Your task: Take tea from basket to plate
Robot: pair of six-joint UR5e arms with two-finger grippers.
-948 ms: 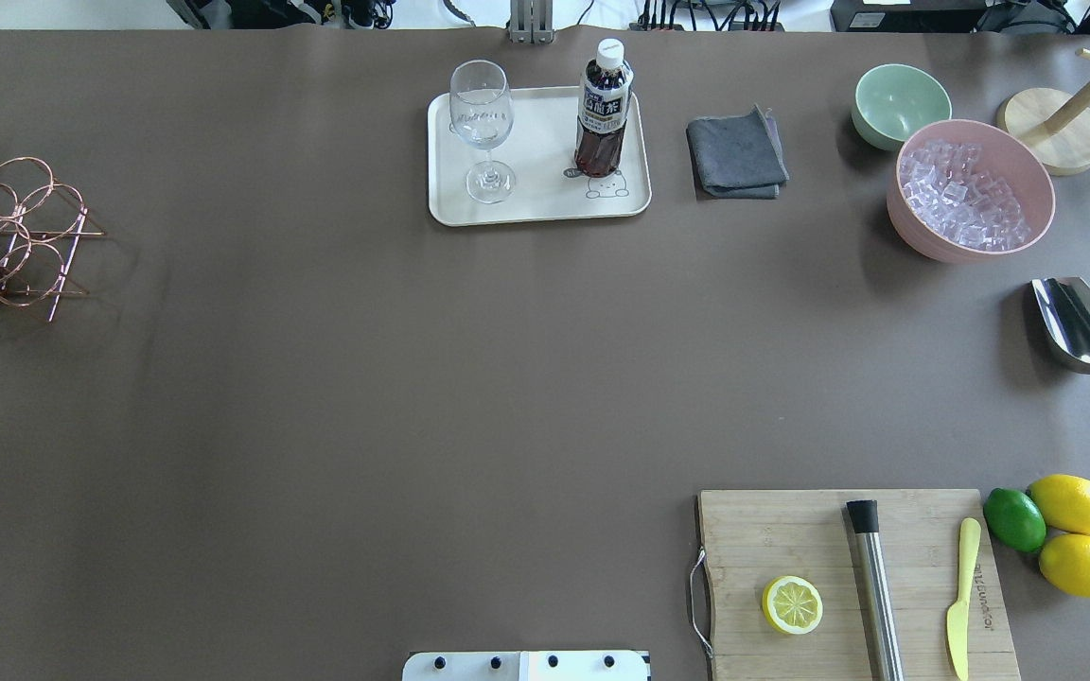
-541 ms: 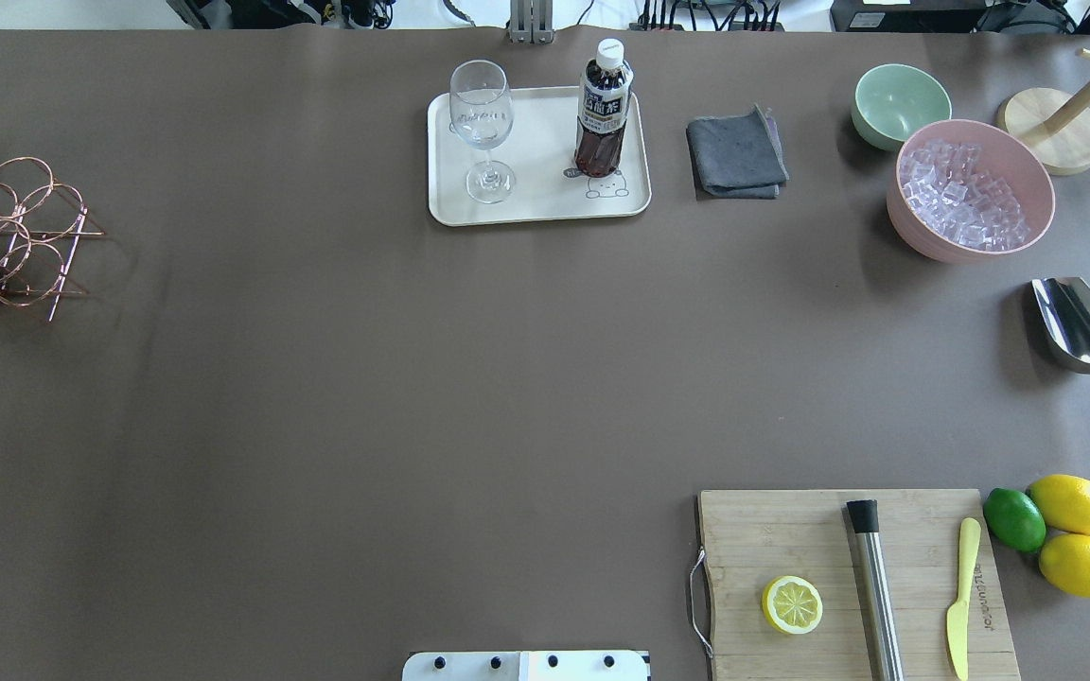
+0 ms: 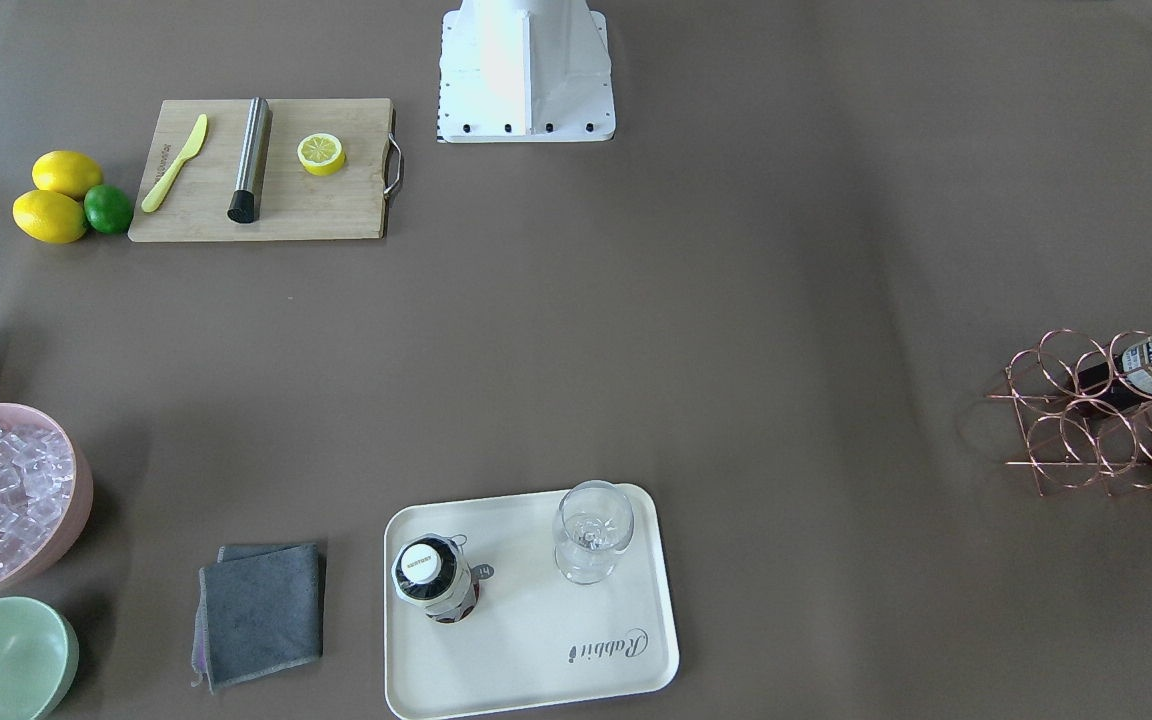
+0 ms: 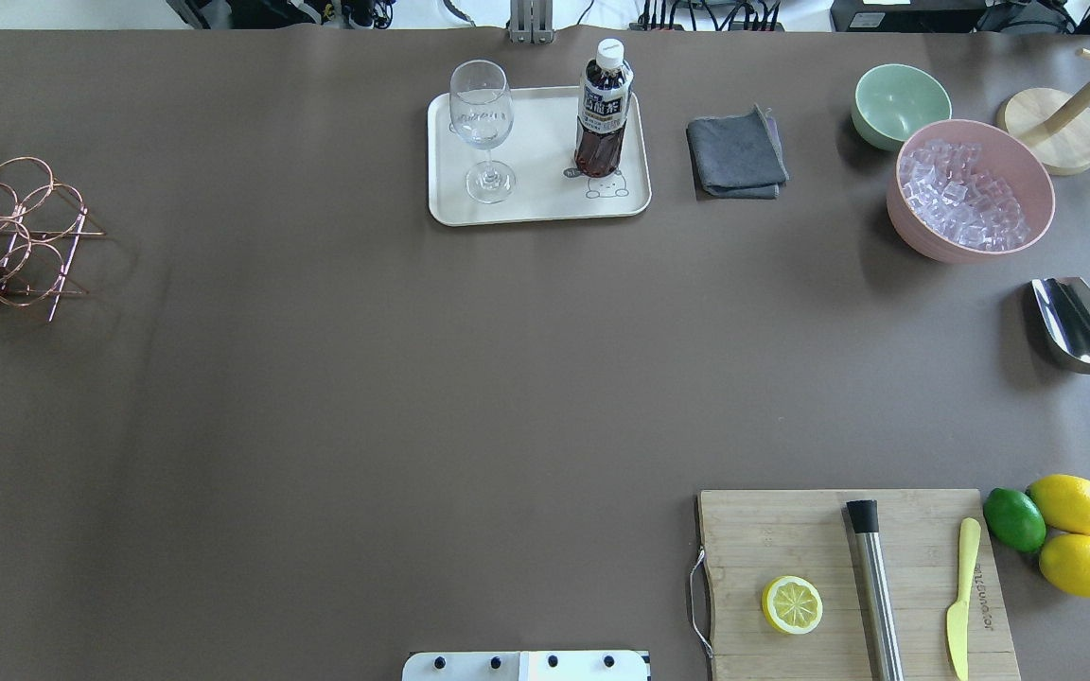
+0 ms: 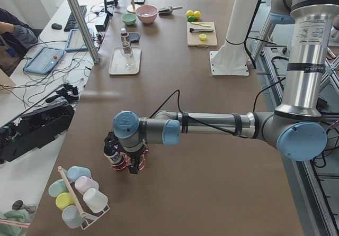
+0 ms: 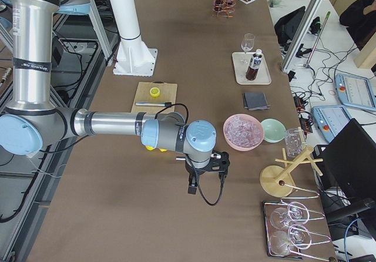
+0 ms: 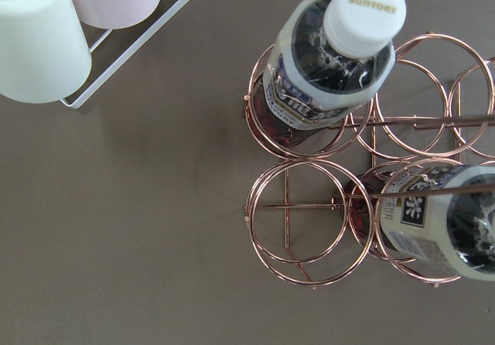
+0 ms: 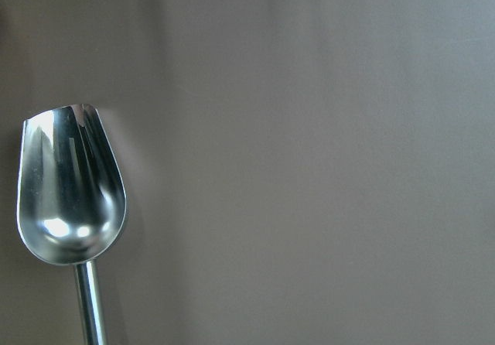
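Note:
One tea bottle (image 4: 603,113) stands upright on the cream plate (image 4: 545,156), also in the front view (image 3: 433,580). The copper wire basket (image 4: 10,232) sits at the table's left end. In the left wrist view the basket (image 7: 309,213) holds two more tea bottles, one upright-tilted (image 7: 332,59) and one lying in a ring (image 7: 441,217). My left gripper (image 5: 127,162) hangs just above the basket; I cannot tell if it is open. My right gripper (image 6: 207,180) hovers over the table near the steel scoop (image 8: 69,198); I cannot tell its state.
A wine glass (image 4: 482,128) stands on the plate beside the bottle. A grey cloth (image 4: 736,151), green bowl (image 4: 900,104), pink ice bowl (image 4: 971,189), cutting board (image 4: 848,577) and lemons (image 4: 1075,534) are on the right. A cup rack (image 5: 79,199) stands near the basket.

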